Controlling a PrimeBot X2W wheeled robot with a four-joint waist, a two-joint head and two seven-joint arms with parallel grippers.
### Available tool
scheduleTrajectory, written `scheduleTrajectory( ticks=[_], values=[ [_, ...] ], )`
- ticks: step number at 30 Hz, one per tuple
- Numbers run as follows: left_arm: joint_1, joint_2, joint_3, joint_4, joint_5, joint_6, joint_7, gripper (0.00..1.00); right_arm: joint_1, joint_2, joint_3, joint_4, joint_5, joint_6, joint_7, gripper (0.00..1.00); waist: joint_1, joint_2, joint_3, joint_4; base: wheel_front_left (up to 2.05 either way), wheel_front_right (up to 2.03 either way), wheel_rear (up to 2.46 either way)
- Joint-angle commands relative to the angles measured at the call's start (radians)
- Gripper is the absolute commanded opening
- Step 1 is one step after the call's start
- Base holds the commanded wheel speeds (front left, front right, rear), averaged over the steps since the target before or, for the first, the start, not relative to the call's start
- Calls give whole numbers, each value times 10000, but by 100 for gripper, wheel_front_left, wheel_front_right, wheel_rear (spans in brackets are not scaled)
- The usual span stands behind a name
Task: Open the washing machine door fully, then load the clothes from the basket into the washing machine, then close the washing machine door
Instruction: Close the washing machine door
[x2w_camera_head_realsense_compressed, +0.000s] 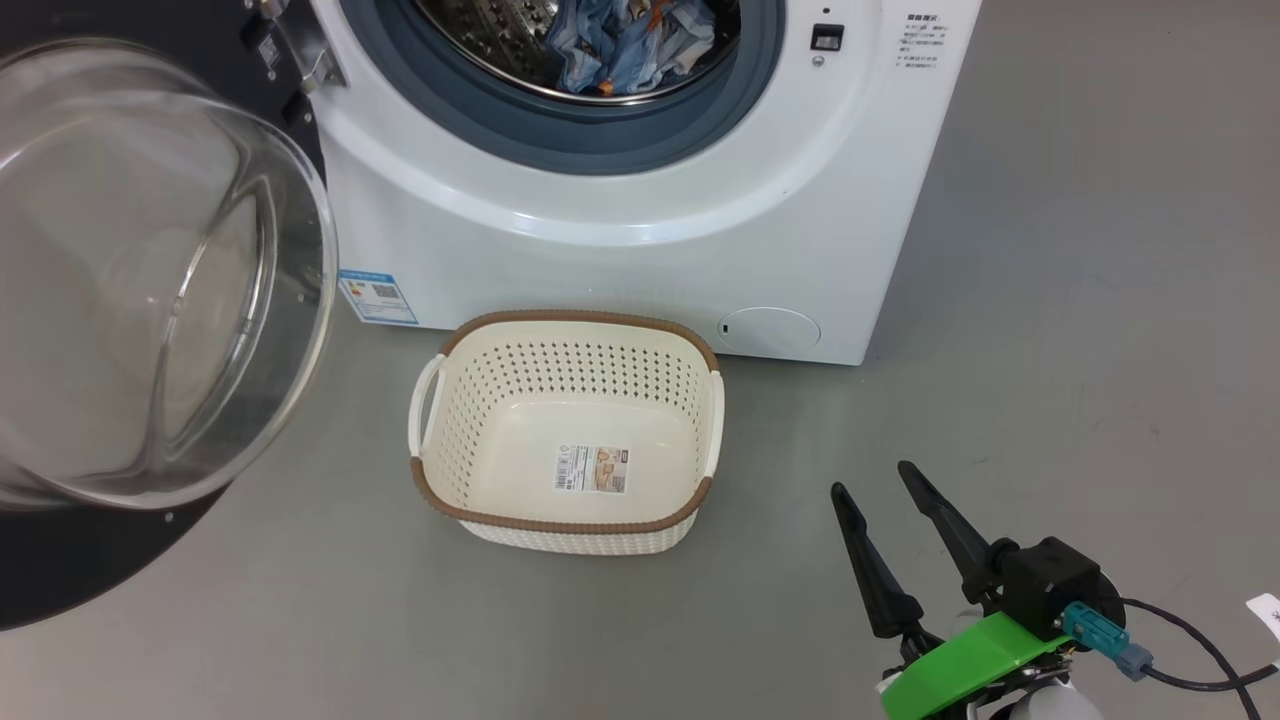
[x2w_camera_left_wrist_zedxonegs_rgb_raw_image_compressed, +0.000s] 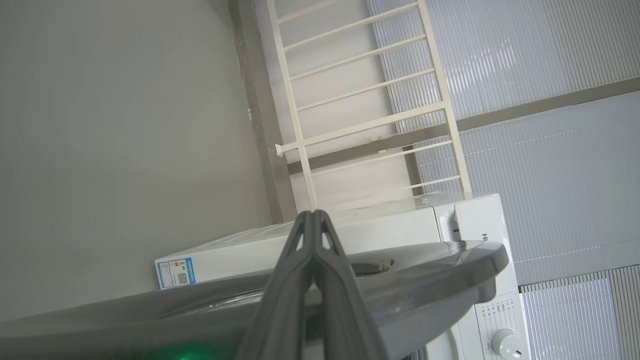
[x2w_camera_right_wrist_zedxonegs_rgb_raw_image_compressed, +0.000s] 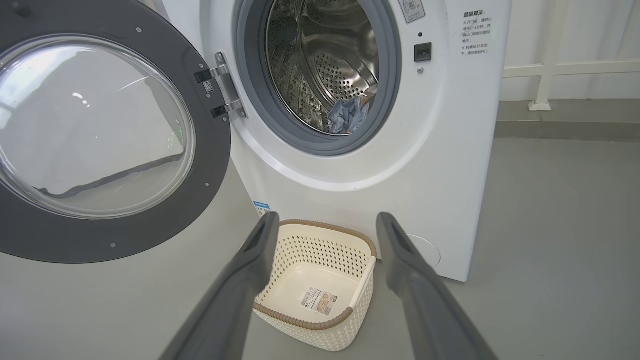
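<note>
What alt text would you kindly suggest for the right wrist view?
The washing machine stands with its door wide open and blue clothes in the drum; the empty basket sits on the floor before it, framed by the open right gripper.

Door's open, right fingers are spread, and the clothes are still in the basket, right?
No: the basket is empty; the head view shows the clothes inside the washing machine. The door is open and the right fingers are spread.

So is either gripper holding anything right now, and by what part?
Nothing held: the right gripper is open and empty, and the left gripper is shut with nothing in it. The clothes lie in the drum.
</note>
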Motion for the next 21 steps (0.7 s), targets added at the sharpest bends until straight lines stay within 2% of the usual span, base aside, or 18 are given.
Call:
scheduleTrajectory(
  ticks=[1,12,21],
  values=[
    [183,689,46,-310,-79,-39,277,0,-211,45,212,-272,-2,16,-48,100,-1,0,-3,11,0,0,0],
    [769,247,-261,-1439,-953,-39,2721,0,-185,45,289,-188,95,16,-48,100,-1,0,-67,170,0,0,0],
    [1620,-600,-343,-3135,-2324,-39,5240,0,-151,45,374,-141,223,16,-48,100,-1,0,-186,156,0,0,0]
  ],
)
